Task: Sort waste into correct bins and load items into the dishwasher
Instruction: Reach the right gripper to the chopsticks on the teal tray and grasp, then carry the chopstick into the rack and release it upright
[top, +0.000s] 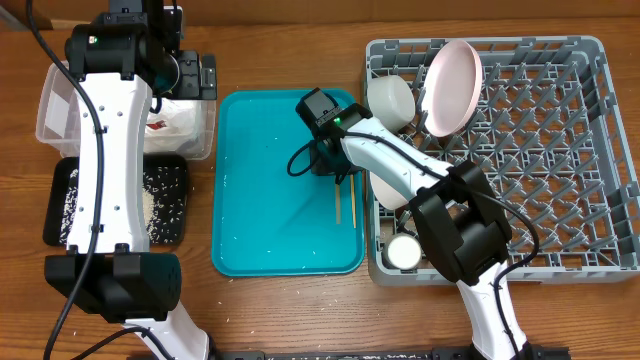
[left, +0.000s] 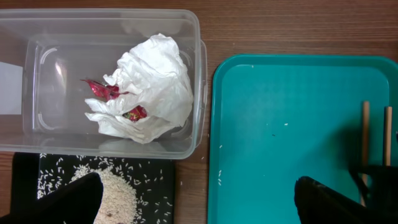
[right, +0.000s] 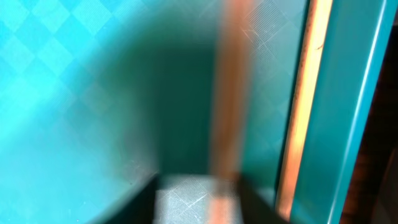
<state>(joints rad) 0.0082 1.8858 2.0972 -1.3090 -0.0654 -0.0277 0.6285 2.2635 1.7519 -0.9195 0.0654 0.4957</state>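
Observation:
My right gripper is down on the teal tray, closing, with one blurred wooden chopstick between its fingers. The second chopstick lies beside it near the tray's rim. Both chopsticks show in the left wrist view. My left gripper is open and empty, above the clear tub and the black tray. The tub holds the white napkin and the red wrapper. Rice lies piled on the black tray.
The grey dish rack at the right holds a pink plate, white bowls and a small white cup. A few rice grains lie on the teal tray. My left arm covers part of the tub and black tray.

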